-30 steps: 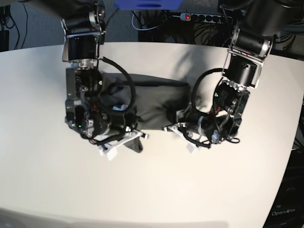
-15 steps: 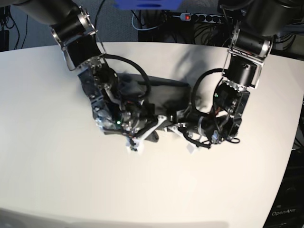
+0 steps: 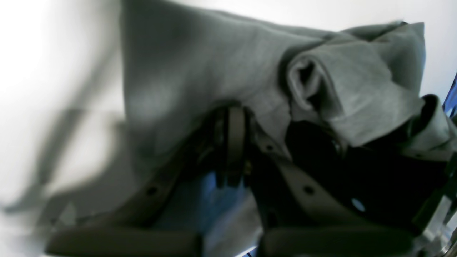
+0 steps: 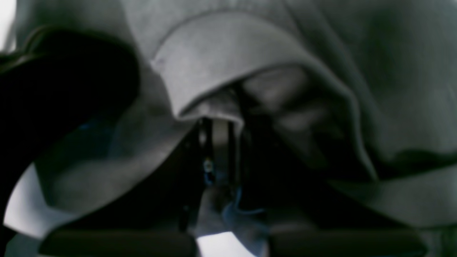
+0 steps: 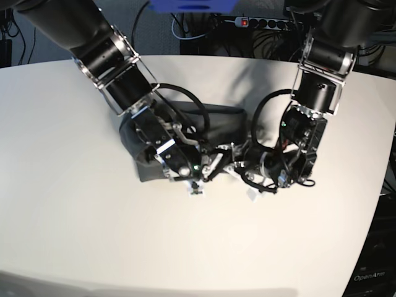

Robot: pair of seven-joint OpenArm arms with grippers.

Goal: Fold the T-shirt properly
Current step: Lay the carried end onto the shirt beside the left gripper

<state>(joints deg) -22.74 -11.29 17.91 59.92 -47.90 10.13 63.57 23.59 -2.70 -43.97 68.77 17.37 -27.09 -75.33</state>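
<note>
The T-shirt (image 5: 219, 120) is a dark charcoal bundle in the middle of the white table, partly hidden under both arms. In the base view my right gripper (image 5: 200, 179) reaches in from the left and is shut on a fold of the shirt. My left gripper (image 5: 239, 176) sits just to its right, shut on the shirt's near edge. The left wrist view shows grey cloth (image 3: 200, 71) pinched between closed fingers (image 3: 235, 135), with a rolled hem beside them. In the right wrist view a fold of the shirt (image 4: 228, 53) drapes over the closed fingers (image 4: 219, 142).
The white table (image 5: 62, 185) spreads wide to the left and toward the near edge. Behind its far edge lie a power strip (image 5: 266, 23), cables and a blue object (image 5: 192, 5). The two wrists are nearly touching at the table's centre.
My right gripper has swept from the left of the base view toward the centre, pulling the shirt's left part over with it. The left gripper has stayed in place.
</note>
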